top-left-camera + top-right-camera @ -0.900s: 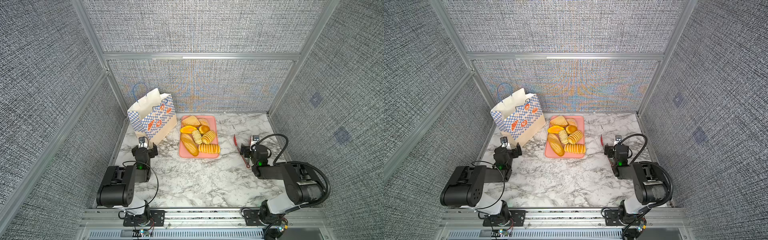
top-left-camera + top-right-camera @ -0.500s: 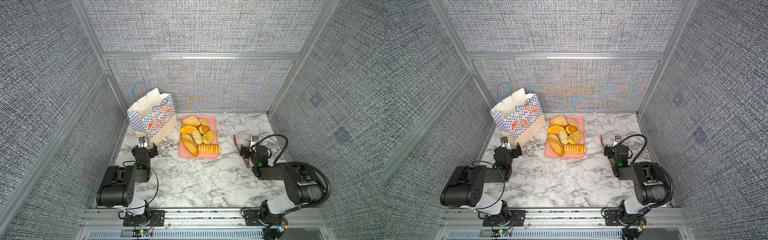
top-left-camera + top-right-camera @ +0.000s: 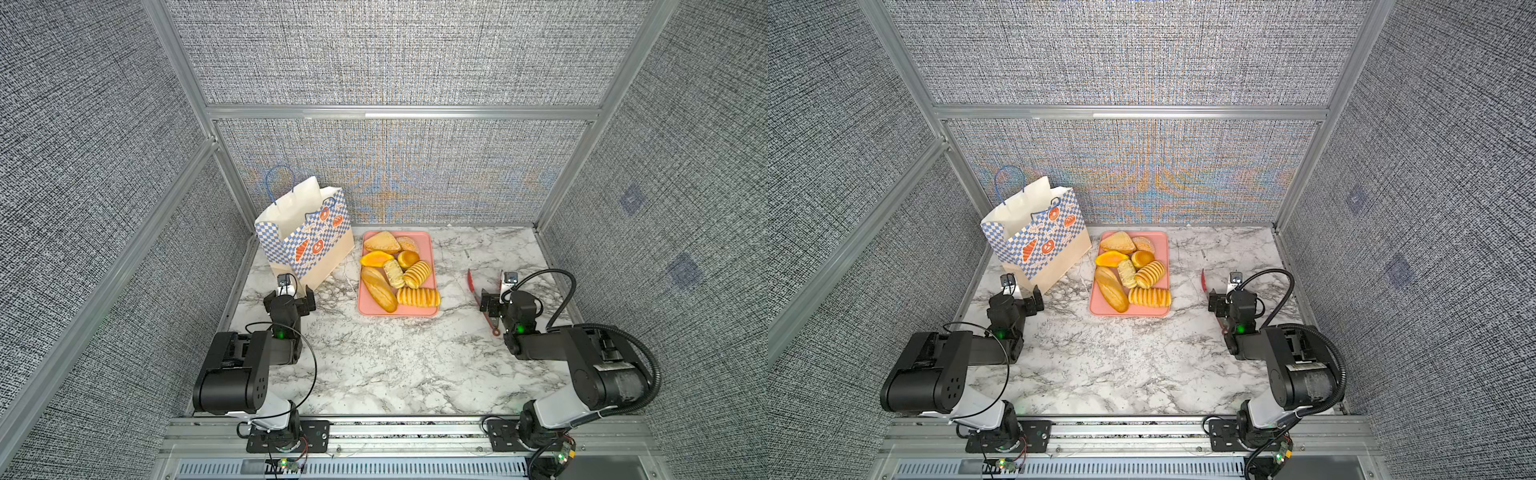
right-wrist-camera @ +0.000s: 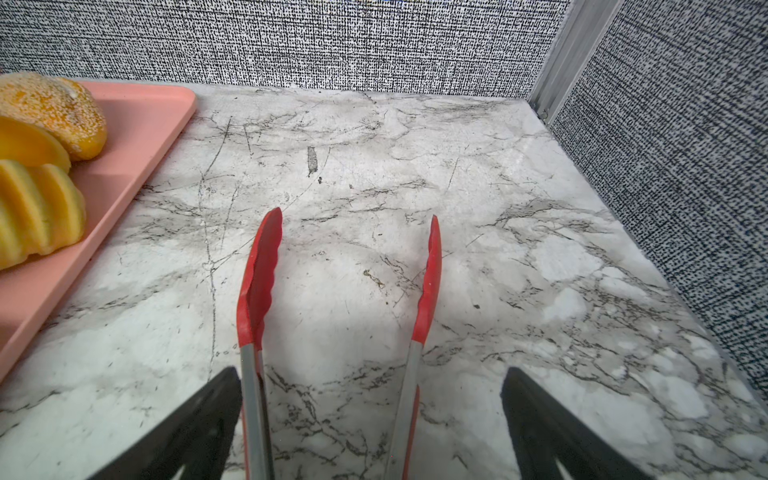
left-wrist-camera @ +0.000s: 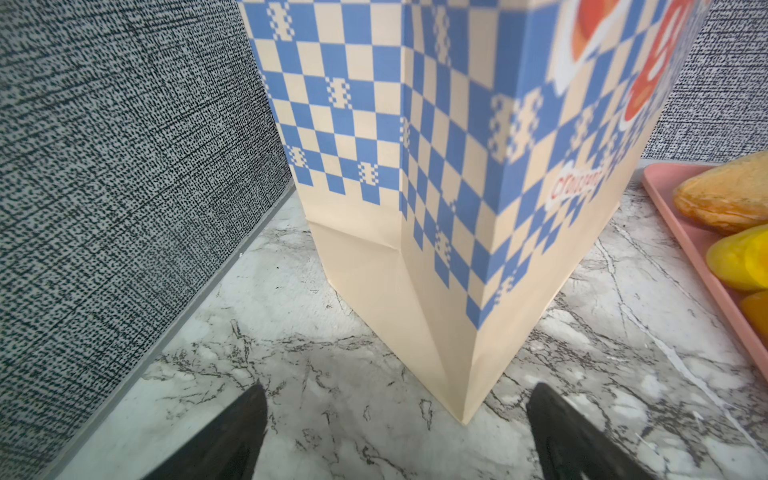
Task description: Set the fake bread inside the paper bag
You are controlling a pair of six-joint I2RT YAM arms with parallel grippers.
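While their scalloped red silicone tips stand spread apart and pinch nothing, the red tongs (image 4: 254,291) lie flat on the veined white marble-pattern table (image 4: 478,166). Their grey metal arms run back between the wide-open black fingers of the right gripper (image 4: 370,374). One finger sits just beside a tong arm, and whether they touch cannot be told.

Near the tongs, to their left in both top views, the flat pink tray (image 3: 432,249) with rounded corners holds the fake bread (image 3: 399,270). It includes a smooth long loaf (image 3: 378,289), two ridged striped rolls (image 3: 417,297), a glossy round bun (image 3: 408,258) and a grainy triangular piece (image 3: 381,242).

Farther from the tongs, beyond the tray, the paper bag (image 3: 307,245) stands upright with its mouth open, crisp cream paper with a blue checker band. Farthest from the tongs, the left gripper (image 5: 397,390) hangs empty, jaws wide, at the bag's bottom corner.
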